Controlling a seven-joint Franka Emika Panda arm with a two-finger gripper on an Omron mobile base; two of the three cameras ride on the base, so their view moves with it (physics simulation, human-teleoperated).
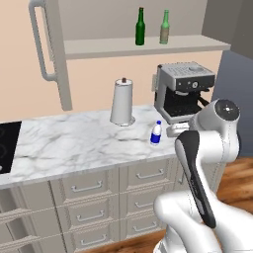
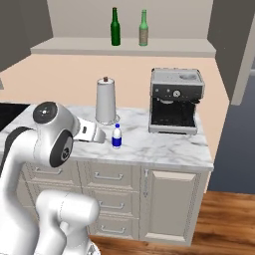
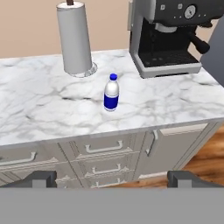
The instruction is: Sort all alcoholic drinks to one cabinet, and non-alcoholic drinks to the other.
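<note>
Jaws wide and empty, gripper faced the blue-labelled bottle upright on the worktop near the towel roll, green bottles already shelved; next: reach and grasp it.

Dark green glass bottle, slim, long-necked, upright on open cabinet shelf above coffee machine. Paler olive-green bottle, tan label, upright just beside it on same shelf, apart. White plastic bottle, blue label, blue cap, stubby, upright on marble counter in front of coffee machine, toward its left.
</note>
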